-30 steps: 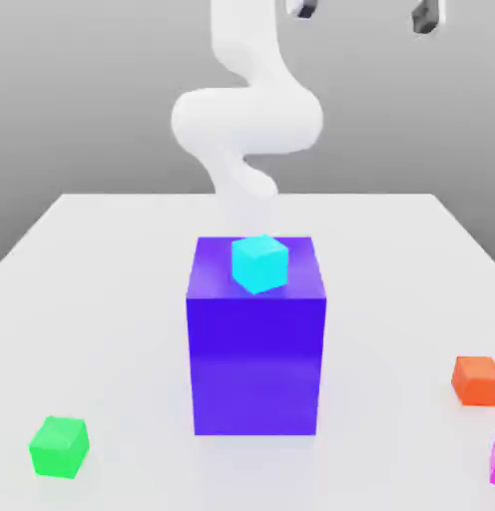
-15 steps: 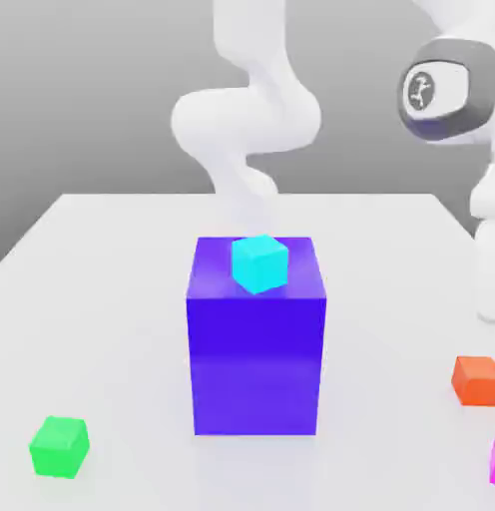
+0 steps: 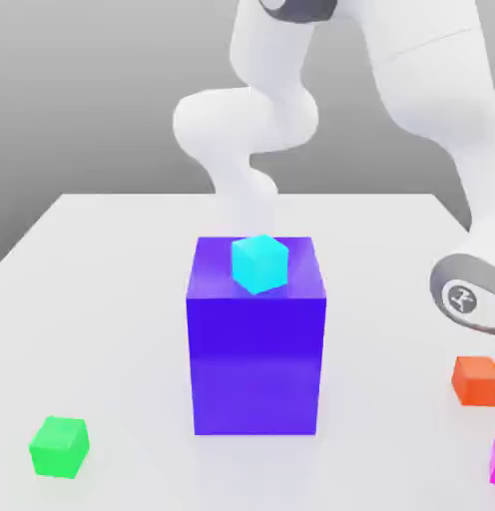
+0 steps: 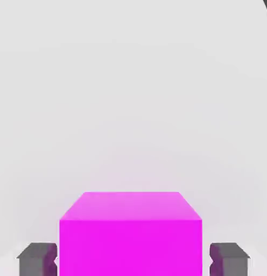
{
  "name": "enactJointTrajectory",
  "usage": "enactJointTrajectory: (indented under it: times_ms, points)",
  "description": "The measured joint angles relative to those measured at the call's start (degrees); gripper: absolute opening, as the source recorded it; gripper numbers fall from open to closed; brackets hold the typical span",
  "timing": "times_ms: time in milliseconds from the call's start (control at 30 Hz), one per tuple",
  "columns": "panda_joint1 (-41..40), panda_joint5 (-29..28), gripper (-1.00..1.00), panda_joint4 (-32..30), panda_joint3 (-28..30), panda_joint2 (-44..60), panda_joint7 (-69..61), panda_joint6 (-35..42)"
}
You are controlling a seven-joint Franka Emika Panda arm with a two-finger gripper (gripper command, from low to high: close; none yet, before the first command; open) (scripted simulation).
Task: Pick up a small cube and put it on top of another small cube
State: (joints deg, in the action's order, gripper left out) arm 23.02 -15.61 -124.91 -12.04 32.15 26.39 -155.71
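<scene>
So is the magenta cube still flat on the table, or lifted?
Flat on the table: the magenta cube sits level, the gripper fingers beside its two sides.

**Soft, even light with almost no shadow**

The scene is bright and the light is very diffuse; I cannot tell one clear source. The white table [image 3: 102, 259] looks nearly flat in tone, and under the blue-violet block [image 3: 255, 339] there is only a faint, pale reflection, not a dark shadow. The block's top face is lighter than its front face, so more light falls from above. The white arm [image 3: 431, 90] has gentle grey shading on its curves, without hard glare. Close to the hand, the magenta cube [image 4: 130, 237] throws a weak pink glow on the surface just beyond it. Edges are crisp everywhere, with no visible blur or bending.
</scene>
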Motion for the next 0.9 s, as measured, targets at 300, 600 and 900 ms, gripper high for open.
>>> enactJointTrajectory:
  times_ms: [300, 600, 900]
  points:
    - [-4.6, 5.1, -1.00, -3.1, -0.3, -9.2, -0.3, 6.0]
    - [-16.5, 12.5, -1.00, -9.3, 12.0, -16.2, 11.1, 6.3]
    - [-28.2, 19.1, -1.00, -15.7, 25.7, -22.3, 23.8, 5.7]
